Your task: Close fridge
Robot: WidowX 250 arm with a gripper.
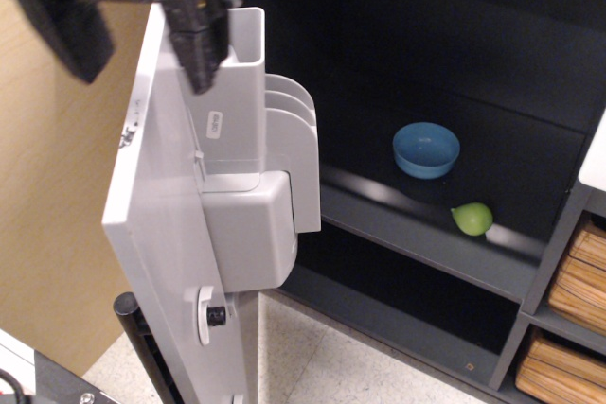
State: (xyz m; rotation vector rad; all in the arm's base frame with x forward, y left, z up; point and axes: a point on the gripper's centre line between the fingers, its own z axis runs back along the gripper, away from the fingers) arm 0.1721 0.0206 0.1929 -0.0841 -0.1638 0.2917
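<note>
The fridge stands open, its dark interior point(473, 63) showing. Its silver-grey door point(156, 205) swings out toward me at the left, with grey plastic bins point(256, 149) on its inner side. The black handle's upper end point(133, 314) shows at the bottom left. My gripper point(133, 30) is at the top left, open and empty. Its two dark fingers straddle the door's top edge: one finger point(66, 30) is on the outer side, the other point(197, 40) is on the inner side next to the tall bin.
A blue bowl point(426, 149) and a green pear-like fruit point(472, 219) sit on the fridge's shelf point(417, 238). A grey shelf unit with wicker baskets point(578, 281) stands at the right. A tan wall point(47, 234) is behind the door. A speckled floor point(331, 366) lies below.
</note>
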